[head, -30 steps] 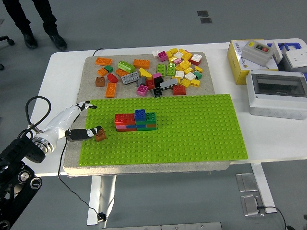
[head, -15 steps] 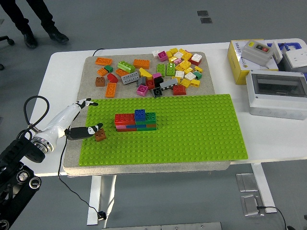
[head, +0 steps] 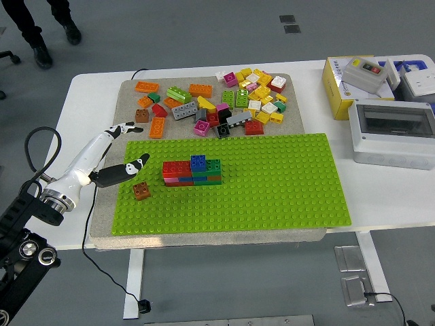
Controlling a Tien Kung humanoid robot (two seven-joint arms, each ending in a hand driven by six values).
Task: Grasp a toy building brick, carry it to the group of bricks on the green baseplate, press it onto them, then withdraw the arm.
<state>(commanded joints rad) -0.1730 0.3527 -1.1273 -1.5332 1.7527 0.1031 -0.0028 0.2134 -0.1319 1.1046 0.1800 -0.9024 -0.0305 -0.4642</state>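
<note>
**Brown brick loose on baseplate, left hand not gripping it**

Your left hand (head: 121, 151) hangs over the left edge of the green baseplate (head: 272, 197) with its fingers spread and nothing between them. One dark fingertip points toward the brick stack (head: 192, 172), while the others reach up toward the loose pile. The brown brick (head: 141, 191) sits on the baseplate just below and beside that fingertip, apart from the hand and a short way left of the stack. The right hand is out of view.

Handling judgement: the brick looks like small, rigid moulded plastic, so expect it to be light, stiff and smooth-sided. It should not deform or break, but it may slip or tip under an uneven pinch. Take it across two opposite flat side walls, low on the body, leaving the studded top and the underside clear for seating.

The loose brick pile (head: 217, 102) lies on the grey mat (head: 129, 87) behind the baseplate, well apart.
</note>
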